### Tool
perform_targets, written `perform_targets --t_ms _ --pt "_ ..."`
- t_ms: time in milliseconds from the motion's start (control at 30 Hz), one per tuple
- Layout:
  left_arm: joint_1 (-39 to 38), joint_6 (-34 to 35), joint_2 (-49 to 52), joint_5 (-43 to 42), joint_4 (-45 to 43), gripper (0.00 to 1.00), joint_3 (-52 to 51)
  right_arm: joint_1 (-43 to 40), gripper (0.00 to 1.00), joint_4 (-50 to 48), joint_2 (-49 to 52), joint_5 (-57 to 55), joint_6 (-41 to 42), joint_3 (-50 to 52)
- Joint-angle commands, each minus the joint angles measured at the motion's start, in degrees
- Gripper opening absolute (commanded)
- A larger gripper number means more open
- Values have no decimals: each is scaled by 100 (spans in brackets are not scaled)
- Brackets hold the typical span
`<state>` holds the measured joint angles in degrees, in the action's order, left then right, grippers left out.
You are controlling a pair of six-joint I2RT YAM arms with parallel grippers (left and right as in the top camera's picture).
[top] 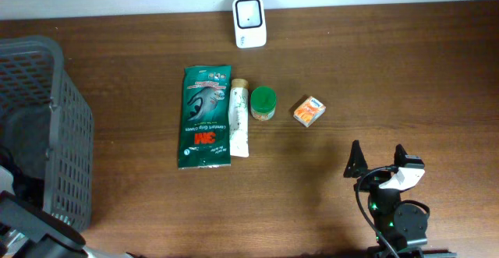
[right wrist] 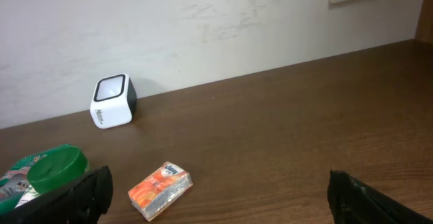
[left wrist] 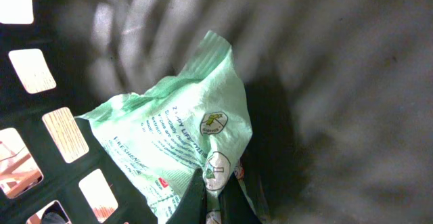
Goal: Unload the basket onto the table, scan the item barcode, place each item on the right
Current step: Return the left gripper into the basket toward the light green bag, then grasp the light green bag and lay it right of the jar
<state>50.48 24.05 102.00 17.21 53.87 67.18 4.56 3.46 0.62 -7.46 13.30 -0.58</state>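
Our item, a pale green packet (left wrist: 169, 126), lies inside the black basket (top: 47, 94) at nine o'clock. Our left gripper (left wrist: 215, 185) pinches its lower edge, closed tight, likely to lift it toward the barcode scanner (top: 249, 22) at twelve; our right gripper (top: 378, 163) hangs empty, spread wide, at four.

dark brown wood grain across the table (top: 390, 71). dark grey on the basket (top: 47, 133), a grid of small holes in its wall. white on the scanner (top: 249, 22), with a dark window. deep green on the flat pack (top: 207, 116), with white print and a red logo. white with green markings on the tube (top: 239, 119), tan at its cap. bright green on the round lid (top: 263, 102). orange with a blue and white patch on the small box (top: 309, 111). pale mint green on the packet (left wrist: 183, 136), with darker green lettering and round white emblems. black on the right gripper (top: 377, 155). off-white on the wall (right wrist: 237, 21).
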Motion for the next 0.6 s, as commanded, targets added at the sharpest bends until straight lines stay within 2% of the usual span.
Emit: perform_targets --t_ms 0,100,333,467,567 --pt "33 96 212 -162 70 0 107 31 98 46 -44 13 -39 26" --pt "33 92 133 -267 704 0 1121 31 98 46 -44 13 -39 26" --pt "-332 -57 -289 -977 1810 0 4398 31 98 46 -44 13 -39 26" --pt "-975 -57 -601 -1370 1884 0 5705 31 98 46 -44 13 -39 26" --pt "-2096 -313 -879 -1493 1867 0 6341 31 98 46 -44 13 -39 26"
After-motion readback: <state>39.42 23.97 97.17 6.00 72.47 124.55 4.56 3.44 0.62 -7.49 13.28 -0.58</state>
